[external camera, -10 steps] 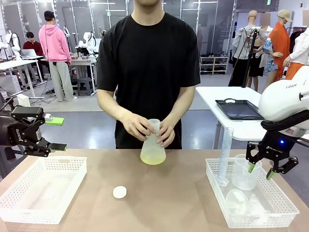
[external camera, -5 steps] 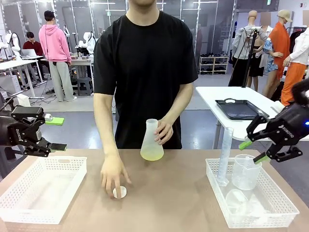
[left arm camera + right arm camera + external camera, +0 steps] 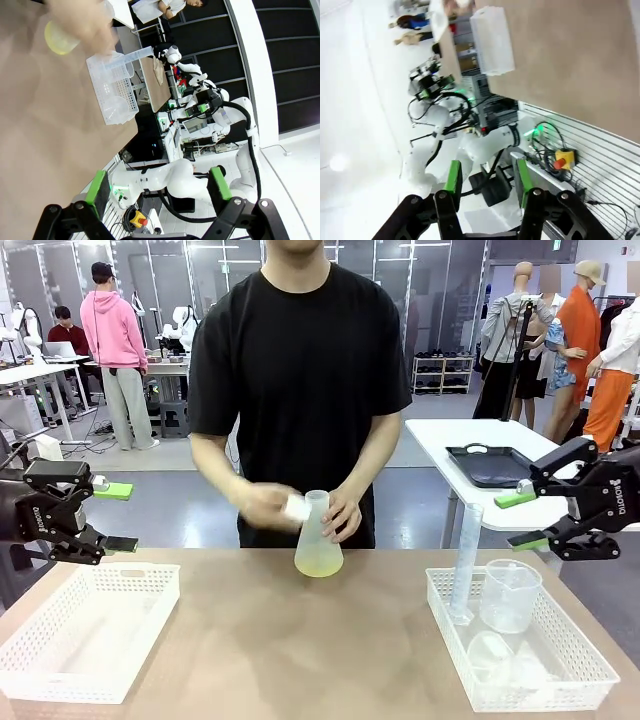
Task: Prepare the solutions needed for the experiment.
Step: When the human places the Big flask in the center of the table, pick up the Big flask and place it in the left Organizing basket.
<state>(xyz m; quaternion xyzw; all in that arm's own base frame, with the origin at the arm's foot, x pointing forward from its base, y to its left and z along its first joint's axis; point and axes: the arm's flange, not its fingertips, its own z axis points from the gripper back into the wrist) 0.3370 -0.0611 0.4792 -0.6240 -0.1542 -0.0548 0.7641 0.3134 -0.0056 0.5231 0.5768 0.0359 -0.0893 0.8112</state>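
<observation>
Yellow-green solutions [image 3: 318, 562] held in flask [image 3: 317, 530] at table's [image 3: 330, 640] far edge; cap [image 3: 296, 507] held beside mouth, capping judged next. Left gripper [image 3: 118, 517], right gripper [image 3: 522, 521] parted, empty.

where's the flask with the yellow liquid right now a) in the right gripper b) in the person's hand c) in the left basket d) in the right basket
b: a hand holds the flask by its neck at the far side of the table, with the liquid in its bottom.
</observation>
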